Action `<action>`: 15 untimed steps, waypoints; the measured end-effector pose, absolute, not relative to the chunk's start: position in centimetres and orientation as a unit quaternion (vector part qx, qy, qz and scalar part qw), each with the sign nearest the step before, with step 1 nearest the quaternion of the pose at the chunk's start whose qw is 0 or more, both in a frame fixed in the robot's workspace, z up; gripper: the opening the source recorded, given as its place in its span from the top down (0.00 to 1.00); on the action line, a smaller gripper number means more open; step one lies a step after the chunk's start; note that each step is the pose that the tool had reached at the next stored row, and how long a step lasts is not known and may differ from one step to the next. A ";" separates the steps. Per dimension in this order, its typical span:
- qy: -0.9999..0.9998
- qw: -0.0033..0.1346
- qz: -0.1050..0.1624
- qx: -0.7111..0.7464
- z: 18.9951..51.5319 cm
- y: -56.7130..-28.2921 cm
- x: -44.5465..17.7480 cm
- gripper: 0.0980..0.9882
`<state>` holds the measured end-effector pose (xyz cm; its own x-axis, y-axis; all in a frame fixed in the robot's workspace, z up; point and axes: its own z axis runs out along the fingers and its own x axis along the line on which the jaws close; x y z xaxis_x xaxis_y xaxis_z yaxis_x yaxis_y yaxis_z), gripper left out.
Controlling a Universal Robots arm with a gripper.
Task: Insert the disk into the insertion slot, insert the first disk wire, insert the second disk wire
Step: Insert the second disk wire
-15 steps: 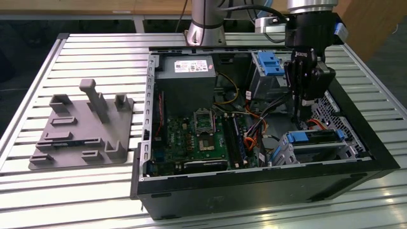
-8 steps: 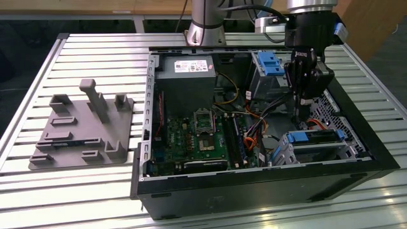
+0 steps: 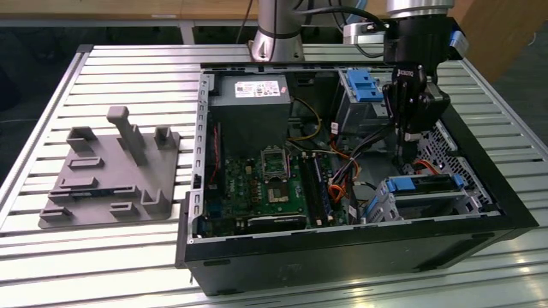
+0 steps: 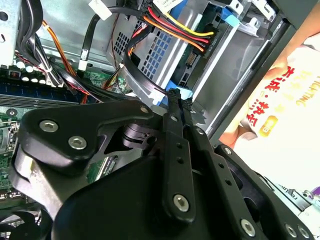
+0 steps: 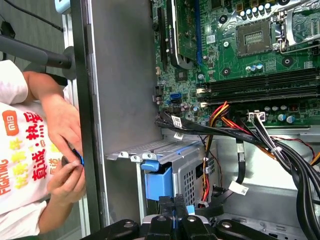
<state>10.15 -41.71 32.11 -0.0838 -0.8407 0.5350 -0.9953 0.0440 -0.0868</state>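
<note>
The disk (image 3: 425, 184), in its blue carrier, sits inside the insertion slot (image 3: 466, 192), a perforated silver cage at the exterior view's right of the open computer case. In the first wrist view the blue carrier (image 5: 158, 182) shows at the mouth of the cage (image 5: 187, 167). My black gripper (image 3: 404, 157) hangs just above the cage. In the second wrist view its fingers (image 4: 172, 130) are pressed together, and their tips (image 4: 175, 98) pinch the end of a black disk wire (image 4: 142, 75) beside a blue edge. A red, yellow and black wire bundle (image 4: 175, 27) reaches the disk's end.
A taller grey bay with a blue latch (image 3: 364, 86) stands further back. The motherboard (image 3: 274, 186) and loose cables (image 3: 342, 173) fill the case floor. A person's hands (image 5: 67, 150) hold a small blue piece just outside the case wall. A grey fixture (image 3: 111, 173) lies on the slatted table.
</note>
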 end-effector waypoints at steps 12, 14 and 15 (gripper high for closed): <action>-0.697 0.201 0.196 0.660 32.1 -41.7 11.5 0.95; -0.696 0.205 0.192 0.661 32.1 -41.7 11.7 0.95; -0.695 0.208 0.189 0.662 32.1 -41.7 11.8 0.95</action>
<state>11.85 -41.70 32.11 -0.0385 -0.8411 0.5395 -0.9985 0.0531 0.0115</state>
